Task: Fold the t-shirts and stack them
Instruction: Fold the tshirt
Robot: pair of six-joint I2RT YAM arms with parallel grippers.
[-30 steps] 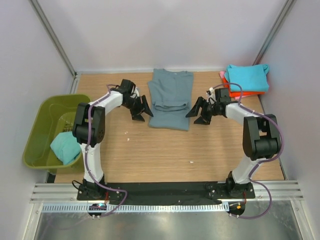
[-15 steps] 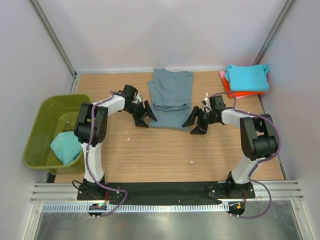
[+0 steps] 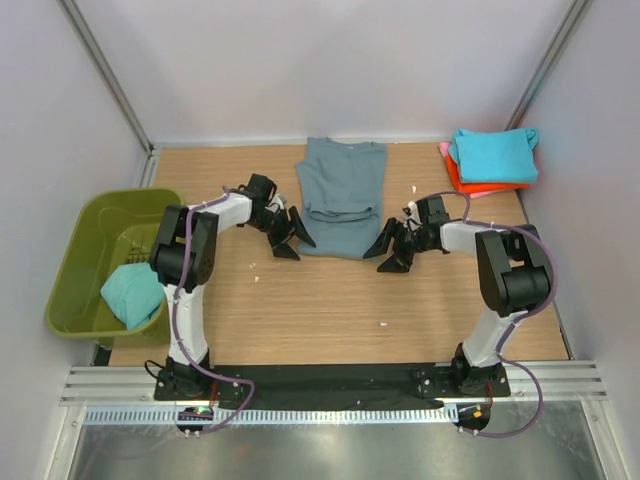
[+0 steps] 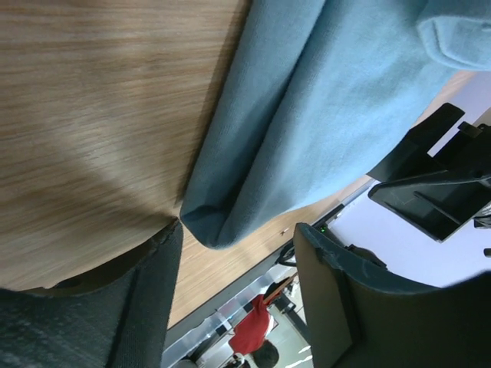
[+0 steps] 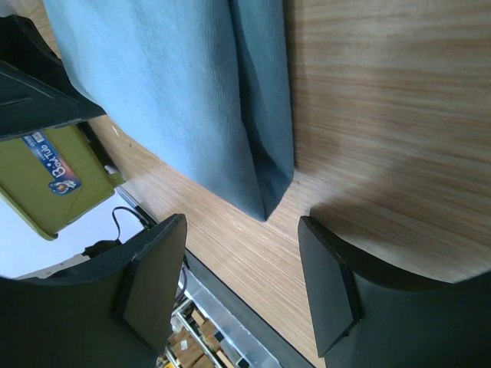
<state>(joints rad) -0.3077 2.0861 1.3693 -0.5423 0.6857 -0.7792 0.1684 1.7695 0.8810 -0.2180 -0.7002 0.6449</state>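
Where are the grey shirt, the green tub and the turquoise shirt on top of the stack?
grey shirt [image 3: 340, 195]: top view, middle of the cloth.
tub [image 3: 75, 258]: top view, left inner wall.
stacked turquoise shirt [image 3: 492, 155]: top view, its upper face.

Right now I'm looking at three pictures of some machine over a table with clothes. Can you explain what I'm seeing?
These are two robot arms bolted at the table's near edge. The wide picture looks down from above, and the other two come from a camera on each wrist. A partly folded blue-grey t-shirt lies mid-table, with a turquoise and orange stack at the far right. A green tub on the left holds another turquoise tee. The left fingers and right fingers stand open at the shirt's near corners. Nothing is held.
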